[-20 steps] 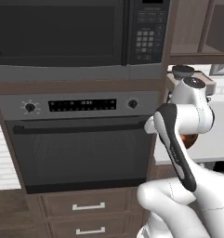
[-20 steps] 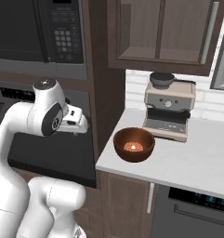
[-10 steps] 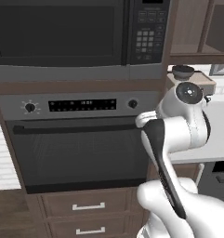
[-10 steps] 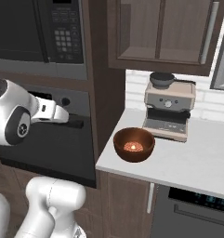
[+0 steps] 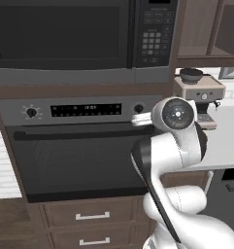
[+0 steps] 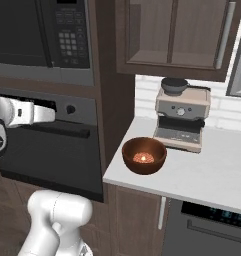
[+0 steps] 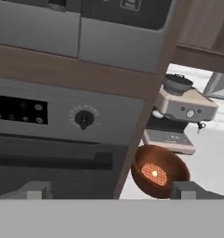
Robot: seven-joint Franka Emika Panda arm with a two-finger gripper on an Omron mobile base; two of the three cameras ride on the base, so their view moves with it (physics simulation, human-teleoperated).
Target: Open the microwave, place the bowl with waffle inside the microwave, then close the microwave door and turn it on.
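hand (image 7: 108, 190) open and empty before the oven (image 7: 62, 121); microwave door (image 5: 60, 34) above, shut; bowl (image 7: 160, 171) with waffle (image 7: 154, 173) ahead on bench (image 6: 202, 172).

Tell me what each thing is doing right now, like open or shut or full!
microwave door: shut.
oven: door shut.
bowl: upright on the counter, holding the waffle.
coffee machine: standing behind the bowl.
gripper: open, holding nothing.
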